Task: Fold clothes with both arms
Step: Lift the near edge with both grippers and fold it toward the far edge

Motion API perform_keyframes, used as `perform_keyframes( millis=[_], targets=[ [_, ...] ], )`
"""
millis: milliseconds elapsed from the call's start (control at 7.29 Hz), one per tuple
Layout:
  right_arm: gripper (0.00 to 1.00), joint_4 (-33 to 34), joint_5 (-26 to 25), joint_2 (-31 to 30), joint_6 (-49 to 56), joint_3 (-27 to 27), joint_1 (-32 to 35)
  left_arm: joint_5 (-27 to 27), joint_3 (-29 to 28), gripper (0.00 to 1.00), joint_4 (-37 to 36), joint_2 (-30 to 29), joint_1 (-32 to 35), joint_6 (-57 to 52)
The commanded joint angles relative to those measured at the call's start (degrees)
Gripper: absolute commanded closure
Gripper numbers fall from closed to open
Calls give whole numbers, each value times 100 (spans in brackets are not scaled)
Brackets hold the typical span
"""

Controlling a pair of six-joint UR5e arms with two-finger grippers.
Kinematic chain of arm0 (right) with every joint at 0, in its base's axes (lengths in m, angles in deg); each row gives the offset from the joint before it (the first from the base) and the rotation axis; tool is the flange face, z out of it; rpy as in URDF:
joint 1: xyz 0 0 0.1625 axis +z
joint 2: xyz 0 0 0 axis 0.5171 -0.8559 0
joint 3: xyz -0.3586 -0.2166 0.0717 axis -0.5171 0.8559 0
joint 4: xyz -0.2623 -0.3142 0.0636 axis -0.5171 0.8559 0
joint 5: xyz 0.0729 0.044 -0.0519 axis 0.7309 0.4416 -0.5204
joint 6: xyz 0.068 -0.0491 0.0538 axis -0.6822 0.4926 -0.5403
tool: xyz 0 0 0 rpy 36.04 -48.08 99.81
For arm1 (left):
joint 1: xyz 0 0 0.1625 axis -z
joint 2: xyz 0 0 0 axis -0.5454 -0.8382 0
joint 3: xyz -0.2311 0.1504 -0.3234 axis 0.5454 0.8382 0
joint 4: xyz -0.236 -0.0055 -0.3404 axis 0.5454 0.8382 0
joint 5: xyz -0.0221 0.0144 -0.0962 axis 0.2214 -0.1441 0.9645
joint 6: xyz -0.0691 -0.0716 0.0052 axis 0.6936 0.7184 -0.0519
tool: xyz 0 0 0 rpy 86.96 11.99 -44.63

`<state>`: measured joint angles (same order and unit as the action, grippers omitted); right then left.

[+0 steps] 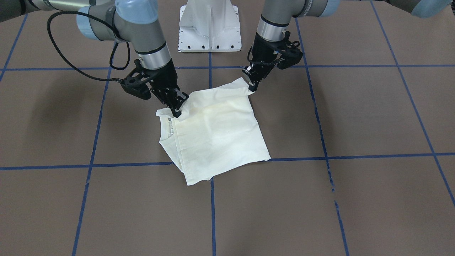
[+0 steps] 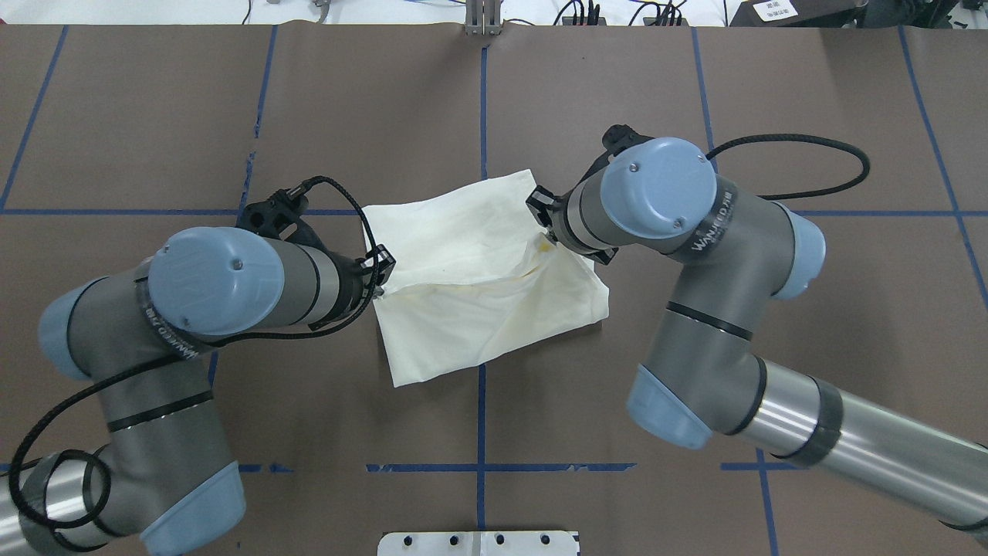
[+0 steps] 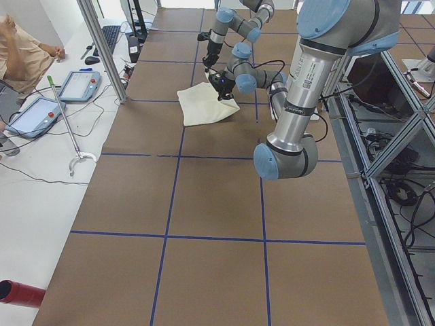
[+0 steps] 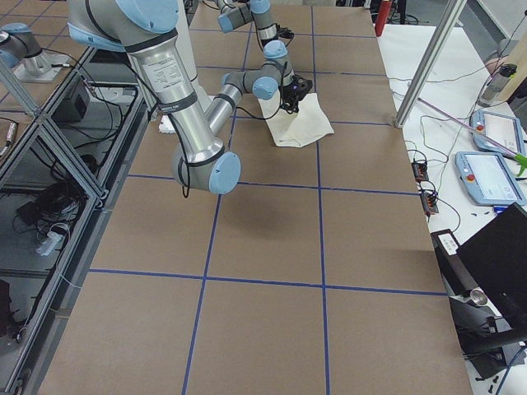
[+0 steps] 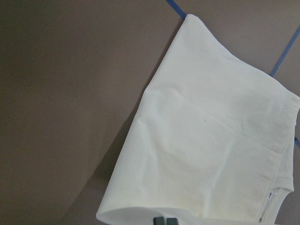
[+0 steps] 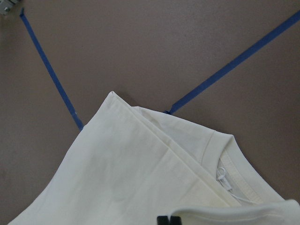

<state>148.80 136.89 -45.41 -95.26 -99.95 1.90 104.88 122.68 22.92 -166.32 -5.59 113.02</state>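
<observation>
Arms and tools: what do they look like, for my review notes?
Both the left arm and right arm are silver-grey jointed tubes with light-blue caps and black bands; printed lettering runs along a link. Looping black cables feed the black two-finger left tool and right tool.

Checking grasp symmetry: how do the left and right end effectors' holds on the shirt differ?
The left end effector pinches a plain corner of the shirt; the right end effector pinches an edge beside the zip. The left sits nearer the base than the right. Both are shut on fabric.
</observation>
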Motion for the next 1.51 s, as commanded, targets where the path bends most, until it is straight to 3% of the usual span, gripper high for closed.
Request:
perform_keyframes(
  millis=[0, 274, 686, 1234, 1372],
  targets=[
    [100, -600, 9, 518, 6, 1231, 220, -12, -933, 100, 847, -84, 337, -145],
    [100, -1067, 35, 905, 6, 2136, 290, -20, -1715, 100, 1463, -285, 487, -416],
    [100, -1324, 193, 1407, 14, 3035, 510, -21, -2043, 100, 1589, -496, 751, -583],
    [100, -1579, 194, 1408, 23, 3292, 510, -12, -2483, 100, 2169, -532, 892, -628],
    [100, -1579, 194, 1408, 23, 3292, 510, 32, -2335, 68, 2361, -506, 1023, -1124]
  ],
)
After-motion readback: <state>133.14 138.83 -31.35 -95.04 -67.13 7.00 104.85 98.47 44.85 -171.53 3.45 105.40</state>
